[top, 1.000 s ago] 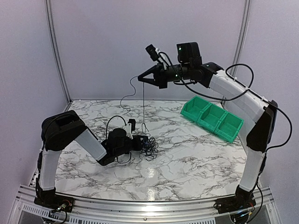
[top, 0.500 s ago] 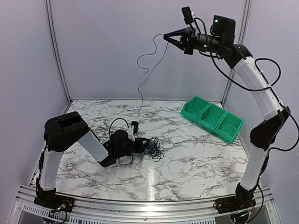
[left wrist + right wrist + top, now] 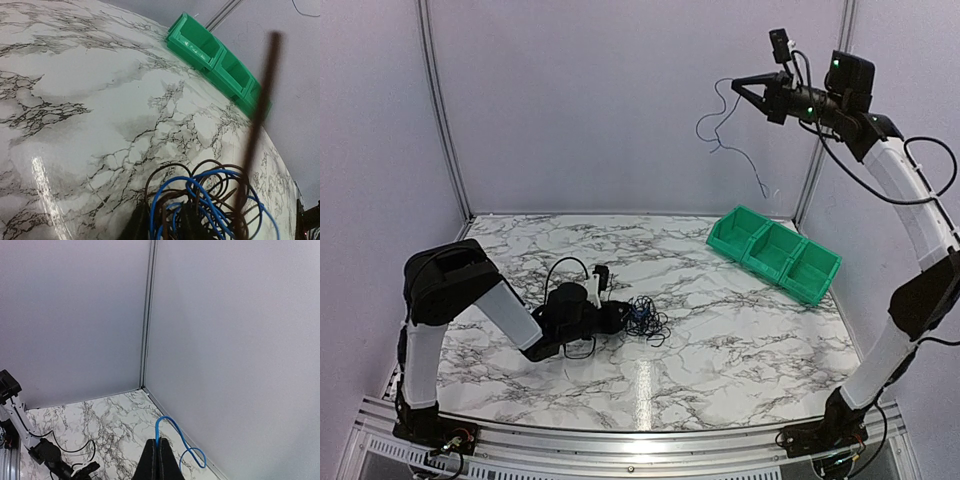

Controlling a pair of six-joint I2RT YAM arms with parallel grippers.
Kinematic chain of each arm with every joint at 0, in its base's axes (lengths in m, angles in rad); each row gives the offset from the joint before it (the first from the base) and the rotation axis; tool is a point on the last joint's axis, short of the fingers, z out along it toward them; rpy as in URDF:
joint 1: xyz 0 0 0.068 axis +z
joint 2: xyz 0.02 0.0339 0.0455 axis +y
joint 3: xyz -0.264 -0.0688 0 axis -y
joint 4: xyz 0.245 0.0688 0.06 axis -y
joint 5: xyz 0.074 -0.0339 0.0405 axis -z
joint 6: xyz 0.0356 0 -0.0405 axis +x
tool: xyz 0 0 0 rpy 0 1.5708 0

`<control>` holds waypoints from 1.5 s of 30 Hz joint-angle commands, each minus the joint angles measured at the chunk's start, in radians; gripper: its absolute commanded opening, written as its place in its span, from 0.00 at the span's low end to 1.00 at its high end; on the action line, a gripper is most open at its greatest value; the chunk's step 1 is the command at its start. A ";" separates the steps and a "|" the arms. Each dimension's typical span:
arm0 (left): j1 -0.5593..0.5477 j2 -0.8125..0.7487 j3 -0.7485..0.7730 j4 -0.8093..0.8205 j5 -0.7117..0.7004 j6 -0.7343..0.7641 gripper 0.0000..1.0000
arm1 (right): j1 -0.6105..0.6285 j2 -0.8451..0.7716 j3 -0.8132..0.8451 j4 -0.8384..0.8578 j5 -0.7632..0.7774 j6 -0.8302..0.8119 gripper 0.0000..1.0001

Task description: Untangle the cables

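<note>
Blue cable point(image 3: 156, 432), pinched between the pressed-together fingers of the right gripper point(image 3: 159, 447), hangs high in the air by the back right corner, well above the green bins point(image 3: 775, 255) and well apart from everything on the table point(image 3: 740, 340). The hold looks slight: only a short loop shows above the fingertips. The wire is so thin and slack that a quick swing of the arm could probably slide it out, or whip the free tail against the wall or the arm's own wiring. Letting go from this height would likely let it flutter down and coil anywhere, perhaps back onto the rest. The other cables lie as a small wad point(image 3: 644, 318) on the marble-patterned table near the centre, right at the tip of the left gripper point(image 3: 620, 316). Whether that gripper pinches the wad or only rests against it I cannot tell, since its fingers are mostly cut off at the bottom of the left wrist view. Dragging the wad from there could tighten the crossings instead of loosening them. Up close it is blue and dark brownish-black wire in loose, overlapping round loops, springy rather than knotted, with one blurred dark strand standing up across the lens.
</note>
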 commanded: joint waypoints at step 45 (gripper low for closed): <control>0.111 -0.601 0.242 -1.015 -0.054 0.330 0.61 | -0.196 0.198 -0.310 0.303 0.415 -0.100 0.00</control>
